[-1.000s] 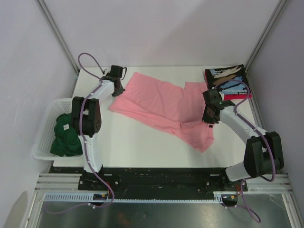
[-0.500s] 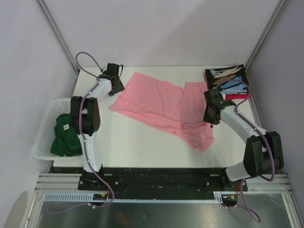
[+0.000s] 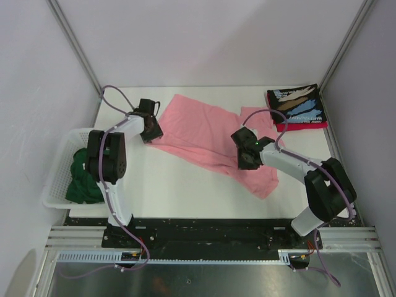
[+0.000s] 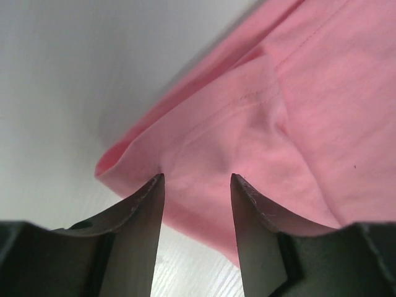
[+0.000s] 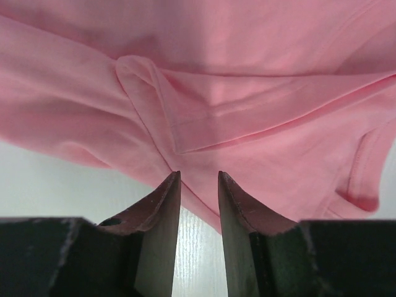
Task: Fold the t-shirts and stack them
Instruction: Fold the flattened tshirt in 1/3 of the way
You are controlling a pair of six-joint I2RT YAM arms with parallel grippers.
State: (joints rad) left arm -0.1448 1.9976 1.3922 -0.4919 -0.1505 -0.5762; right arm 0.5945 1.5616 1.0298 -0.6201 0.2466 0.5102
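The light pink t-shirt (image 3: 204, 131) lies spread and creased across the middle of the table. My left gripper (image 3: 151, 131) sits at its left corner. In the left wrist view its jaws (image 4: 198, 179) stand open, the pink cloth (image 4: 291, 117) just past the tips. My right gripper (image 3: 246, 158) is over the shirt's near edge. Its jaws (image 5: 198, 176) are open by a narrow gap, with a pink fold (image 5: 247, 80) at the tips. A folded black printed t-shirt (image 3: 297, 104) lies on a red one (image 3: 304, 125) at the back right. The dark green t-shirt (image 3: 83, 176) is in the basket.
The white slatted basket (image 3: 57, 167) stands off the table's left edge. Metal frame posts rise at the back corners. Bare white tabletop (image 3: 179, 185) shows between the pink shirt and the arm bases.
Both grippers went from shut to open. The right arm swung left from the shirt's right side to its near edge. The left gripper shifted slightly nearer, onto the left corner.
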